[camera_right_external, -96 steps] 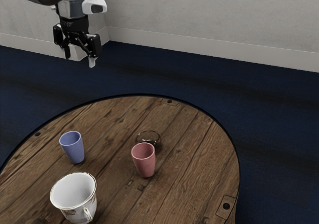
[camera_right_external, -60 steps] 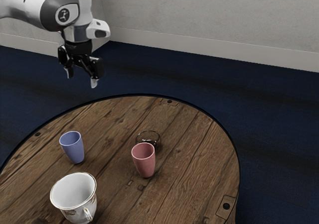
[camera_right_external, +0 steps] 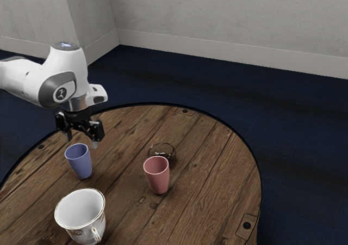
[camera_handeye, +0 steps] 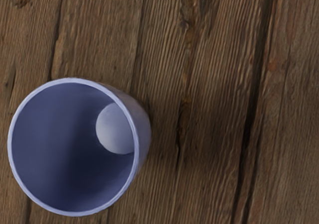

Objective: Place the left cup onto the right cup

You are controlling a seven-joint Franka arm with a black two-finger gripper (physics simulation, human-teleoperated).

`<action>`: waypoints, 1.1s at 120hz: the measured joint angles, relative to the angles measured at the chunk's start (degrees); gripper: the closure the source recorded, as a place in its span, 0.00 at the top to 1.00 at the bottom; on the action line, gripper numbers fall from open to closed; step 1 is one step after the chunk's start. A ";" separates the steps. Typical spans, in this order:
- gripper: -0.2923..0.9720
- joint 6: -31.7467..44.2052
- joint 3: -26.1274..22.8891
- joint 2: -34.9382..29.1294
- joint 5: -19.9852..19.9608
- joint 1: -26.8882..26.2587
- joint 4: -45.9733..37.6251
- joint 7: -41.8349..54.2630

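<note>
jaws apart above smooth tapered blue cup (camera_right_external: 79, 161); round table (camera_right_external: 209, 166), grainy cracked wood planks.

blue cup (camera_right_external: 79, 160), pink cup (camera_right_external: 156, 174), brown table (camera_right_external: 212, 174).

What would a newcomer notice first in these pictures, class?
The white arm's black fingers hover open just above the blue cup, near the round wooden table's edge on the exterior view's left. A pink cup stands mid-table with a dark glass right behind it, and a big white cup sits at the front.
</note>
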 joint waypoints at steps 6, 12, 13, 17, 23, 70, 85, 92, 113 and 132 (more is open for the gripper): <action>0.77 1.78 0.14 0.38 0.23 0.15 -0.25 -0.73; 0.77 3.22 0.58 0.81 0.50 0.46 -0.34 -1.39; 0.77 3.42 0.63 0.87 0.54 0.56 -0.35 -1.49; 0.77 4.29 0.78 1.24 0.65 0.92 -0.37 -1.88; 0.77 5.60 0.90 1.99 0.78 1.38 -0.39 -2.42; 0.77 13.17 0.95 7.15 1.03 2.55 -2.29 -5.82; 0.76 15.86 0.96 10.27 1.04 1.85 -2.34 -6.45; 0.75 17.16 0.96 11.76 1.03 1.69 -2.33 -6.69; 0.51 19.91 1.32 13.21 0.95 2.96 -2.33 -7.08; 0.30 21.01 1.98 13.32 0.92 3.07 -2.33 -7.12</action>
